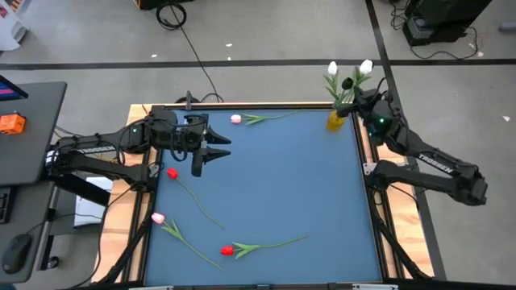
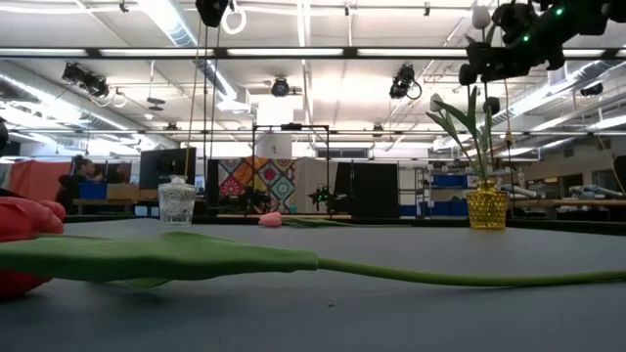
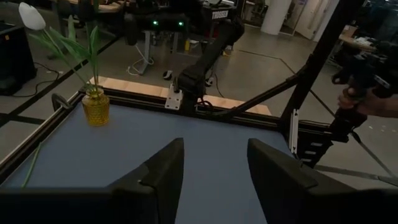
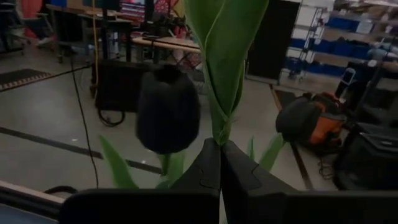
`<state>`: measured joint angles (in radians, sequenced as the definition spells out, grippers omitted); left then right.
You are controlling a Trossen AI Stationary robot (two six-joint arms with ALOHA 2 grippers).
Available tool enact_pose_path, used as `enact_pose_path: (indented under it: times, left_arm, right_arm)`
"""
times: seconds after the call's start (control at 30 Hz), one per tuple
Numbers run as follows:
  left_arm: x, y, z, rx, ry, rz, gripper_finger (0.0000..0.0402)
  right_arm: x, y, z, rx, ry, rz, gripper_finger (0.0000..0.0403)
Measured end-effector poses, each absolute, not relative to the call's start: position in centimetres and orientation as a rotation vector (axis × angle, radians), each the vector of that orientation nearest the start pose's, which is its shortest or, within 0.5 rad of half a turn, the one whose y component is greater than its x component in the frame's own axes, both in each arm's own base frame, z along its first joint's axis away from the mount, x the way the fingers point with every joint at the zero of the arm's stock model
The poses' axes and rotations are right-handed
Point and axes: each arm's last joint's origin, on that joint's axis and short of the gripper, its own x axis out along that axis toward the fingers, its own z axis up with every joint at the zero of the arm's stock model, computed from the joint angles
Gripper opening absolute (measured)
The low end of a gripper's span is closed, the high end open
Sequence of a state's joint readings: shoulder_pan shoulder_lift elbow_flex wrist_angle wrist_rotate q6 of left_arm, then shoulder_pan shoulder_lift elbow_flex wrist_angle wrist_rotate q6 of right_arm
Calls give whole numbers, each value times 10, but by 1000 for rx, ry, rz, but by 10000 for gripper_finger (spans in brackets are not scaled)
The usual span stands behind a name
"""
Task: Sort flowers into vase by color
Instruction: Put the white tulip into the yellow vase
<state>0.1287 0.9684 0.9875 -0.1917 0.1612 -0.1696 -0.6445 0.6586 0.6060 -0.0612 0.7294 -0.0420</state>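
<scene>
Above yellow vase (image 1: 336, 121), right tool (image 1: 359, 95) pinches stem (image 4: 219, 106).

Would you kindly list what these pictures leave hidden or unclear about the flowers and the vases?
- Right gripper, shut on a green stem: that stem's flower head is cut off by the right wrist view's top edge.
- Yellow vase: the high view is too small to count its stems.
- Glass vase: shows only in the low view; hidden under the left gripper from above.

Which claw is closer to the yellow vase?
Right. The right claw is above the yellow vase, pinching a flower stem; the left claw hangs across the table.
</scene>
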Motion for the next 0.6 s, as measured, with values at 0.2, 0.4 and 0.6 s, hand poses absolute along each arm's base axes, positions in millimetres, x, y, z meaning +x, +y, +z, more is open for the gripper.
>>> enact_pose_path:
  times: [0.2, 0.4, 0.6]
  left_arm:
    - [208, 22, 369, -194, 173, -18, 183]
    - [208, 22, 369, -194, 173, -17, 183]
    - [208, 22, 369, -195, 174, -18, 183]
  right_arm:
    - [102, -122, 298, 28, 137, -1367, 6]
    - [101, -128, 297, 67, 111, -1359, 6]
    - [98, -124, 299, 106, 66, -1355, 6]
